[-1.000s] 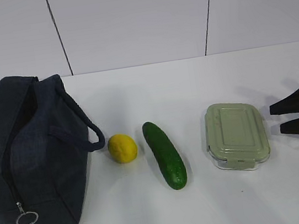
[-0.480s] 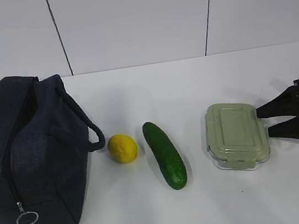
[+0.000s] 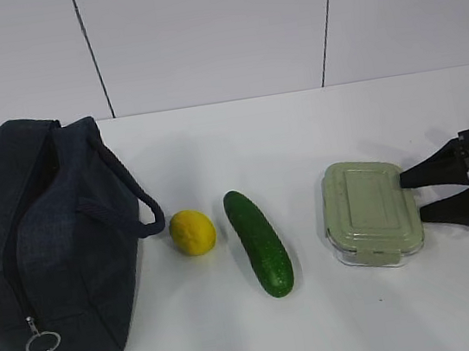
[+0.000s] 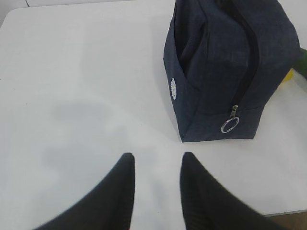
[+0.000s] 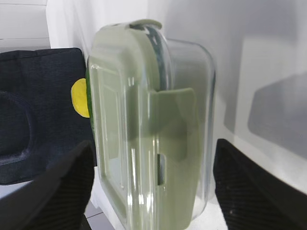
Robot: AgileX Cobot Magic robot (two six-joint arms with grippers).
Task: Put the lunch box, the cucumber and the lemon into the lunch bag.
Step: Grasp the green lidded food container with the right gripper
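The lunch box point(image 3: 369, 211), clear glass with a sage-green lid, sits on the white table at the right. My right gripper point(image 3: 412, 196) is open at its right end, one finger toward the far side and one toward the near side. In the right wrist view the lunch box point(image 5: 144, 134) fills the gap of the right gripper point(image 5: 154, 143), apart from both fingers. The cucumber point(image 3: 260, 242) and lemon point(image 3: 193, 232) lie mid-table. The navy lunch bag point(image 3: 51, 236) stands at the left, zipper open. My left gripper point(image 4: 157, 155) is open and empty over bare table, short of the lunch bag point(image 4: 225, 62).
The zipper's metal ring pull point(image 4: 229, 125) hangs at the bag's near end, and a small white logo point(image 4: 173, 88) is on its side. The table's near edge point(image 4: 288, 211) shows at the lower right of the left wrist view. A tiled wall stands behind the table.
My right gripper has moved left from the table's right edge up to the lunch box, its open fingers now reaching the box's right end. Nothing else has moved.
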